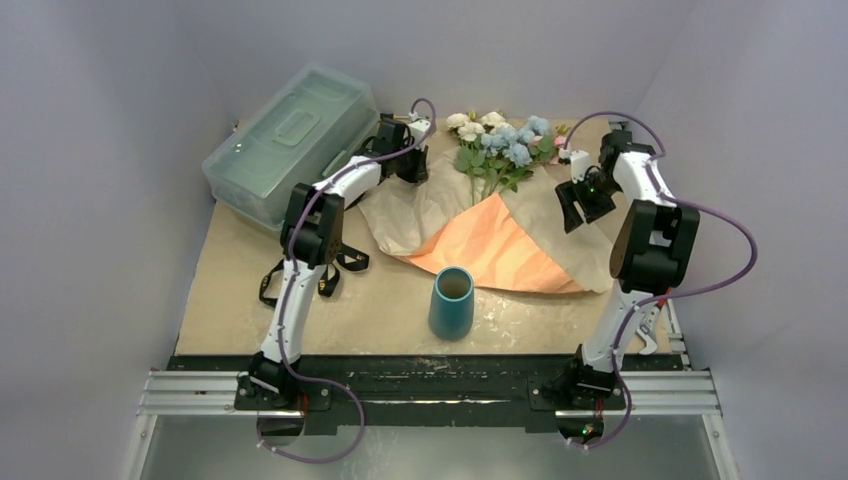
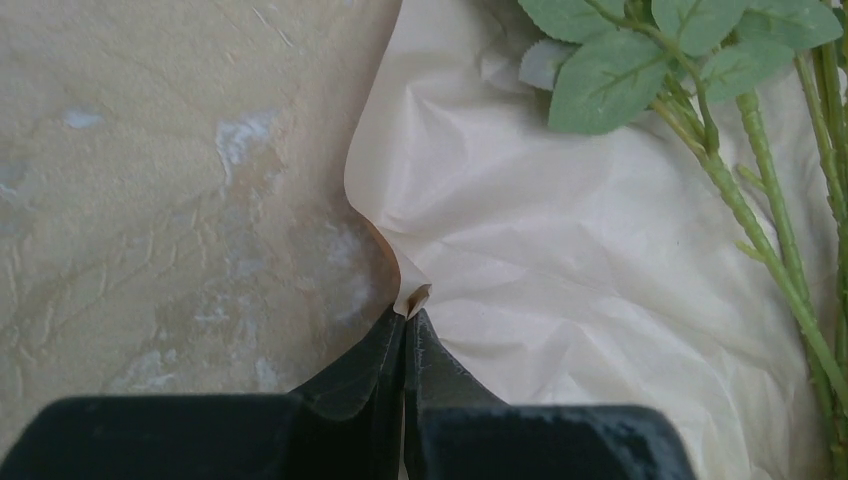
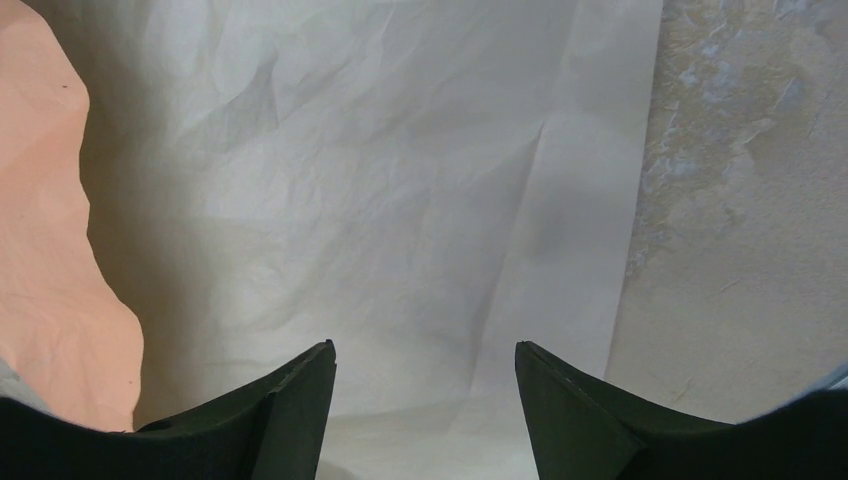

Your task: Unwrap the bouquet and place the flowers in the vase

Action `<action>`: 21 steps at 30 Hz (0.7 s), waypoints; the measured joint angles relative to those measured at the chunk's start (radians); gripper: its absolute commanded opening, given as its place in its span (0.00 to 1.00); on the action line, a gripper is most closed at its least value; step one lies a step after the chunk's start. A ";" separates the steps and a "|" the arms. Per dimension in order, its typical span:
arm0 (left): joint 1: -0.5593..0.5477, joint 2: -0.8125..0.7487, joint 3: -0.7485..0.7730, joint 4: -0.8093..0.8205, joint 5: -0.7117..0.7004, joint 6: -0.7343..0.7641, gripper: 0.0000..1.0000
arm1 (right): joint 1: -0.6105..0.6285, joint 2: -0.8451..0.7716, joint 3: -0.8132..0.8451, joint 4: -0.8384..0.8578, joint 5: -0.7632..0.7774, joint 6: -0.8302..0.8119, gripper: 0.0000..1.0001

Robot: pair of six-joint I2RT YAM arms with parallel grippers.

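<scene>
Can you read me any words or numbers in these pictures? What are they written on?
No text can be read in any view.
black ribbon: any lettering on it is too small to make out.
toolbox: no label that can be read.
vase and wrapping paper: plain, nothing written on what shows.
</scene>
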 measured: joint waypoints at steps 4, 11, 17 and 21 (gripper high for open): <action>-0.001 0.059 0.090 0.009 -0.032 0.002 0.00 | 0.001 0.028 0.047 -0.006 -0.016 0.011 0.71; -0.003 0.103 0.154 0.033 -0.079 0.038 0.00 | 0.025 0.037 0.085 -0.019 -0.113 0.037 0.71; -0.003 0.143 0.205 0.071 -0.110 0.057 0.00 | 0.101 0.038 0.085 -0.014 -0.180 0.072 0.71; -0.003 0.166 0.226 0.106 -0.135 0.056 0.00 | 0.147 0.064 0.112 -0.007 -0.222 0.105 0.71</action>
